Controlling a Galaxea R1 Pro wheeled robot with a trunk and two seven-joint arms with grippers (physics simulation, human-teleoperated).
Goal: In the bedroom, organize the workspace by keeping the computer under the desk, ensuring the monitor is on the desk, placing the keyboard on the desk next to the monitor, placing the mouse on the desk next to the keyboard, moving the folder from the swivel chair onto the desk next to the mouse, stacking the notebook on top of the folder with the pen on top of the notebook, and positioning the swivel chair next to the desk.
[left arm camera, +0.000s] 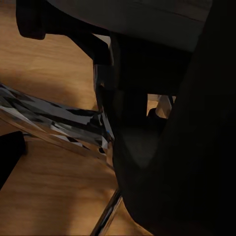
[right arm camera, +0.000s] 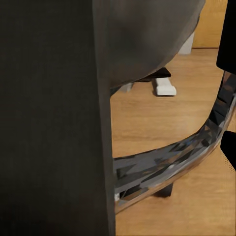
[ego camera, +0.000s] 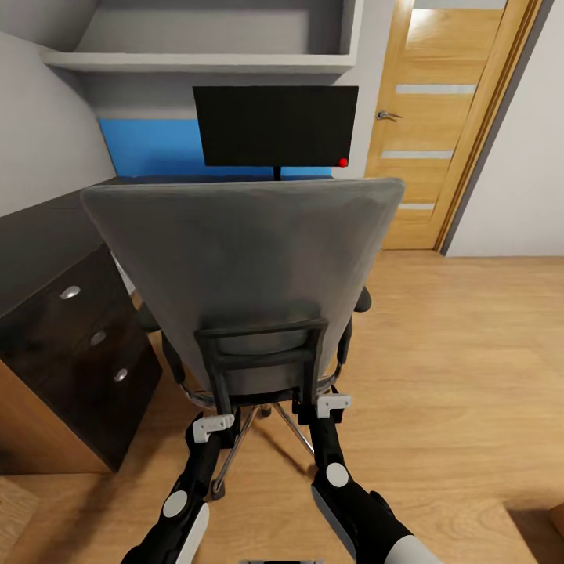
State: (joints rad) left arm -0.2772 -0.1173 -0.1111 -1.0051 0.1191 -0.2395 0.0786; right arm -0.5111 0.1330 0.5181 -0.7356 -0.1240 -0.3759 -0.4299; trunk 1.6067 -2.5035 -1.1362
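Two hands at swivel chair (ego camera: 251, 266) back, seat deskward.

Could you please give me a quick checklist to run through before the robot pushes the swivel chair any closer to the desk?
1. Both grippers at the swivel chair back frame: left gripper, right gripper: ok.
2. Firm grip on the frame: cannot tell.
3. Chair facing the desk: ok.
4. Monitor on the desk: ok.
5. Folder off the seat: cannot tell, backrest hides it.
6. Floor beside the chair free: ok.
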